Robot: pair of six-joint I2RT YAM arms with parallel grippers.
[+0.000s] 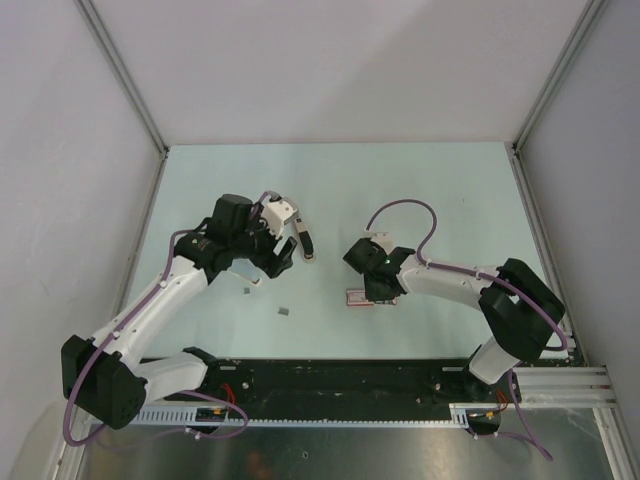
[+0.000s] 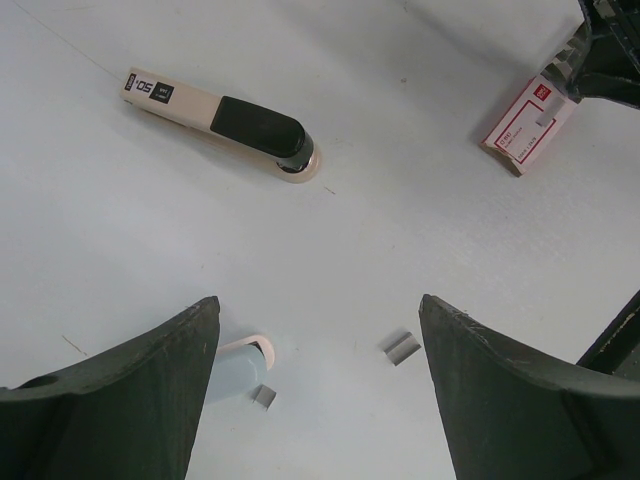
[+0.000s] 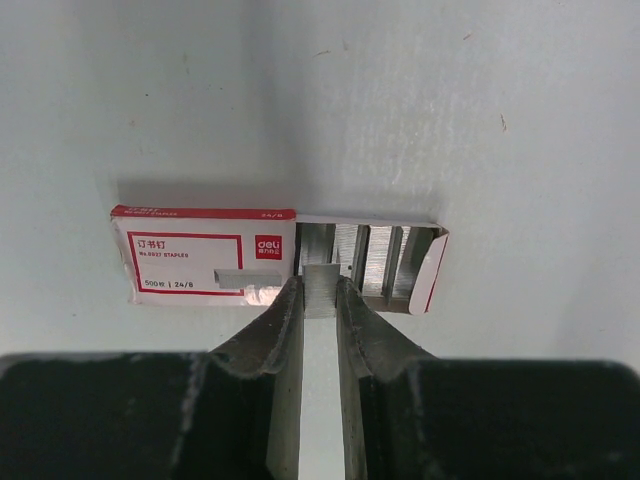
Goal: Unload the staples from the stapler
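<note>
The stapler lies shut on the table, just right of my left gripper. In the left wrist view the stapler is beige with a black top and lies beyond my left gripper, which is open and empty above the table. My right gripper is shut on a short strip of staples at the open end of the red-and-white staple box. The box sits under my right gripper.
Two small loose staple pieces lie on the table between my left fingers; they also show in the top view. A second, pale blue stapler lies by the left finger. The open box tray holds several staple strips.
</note>
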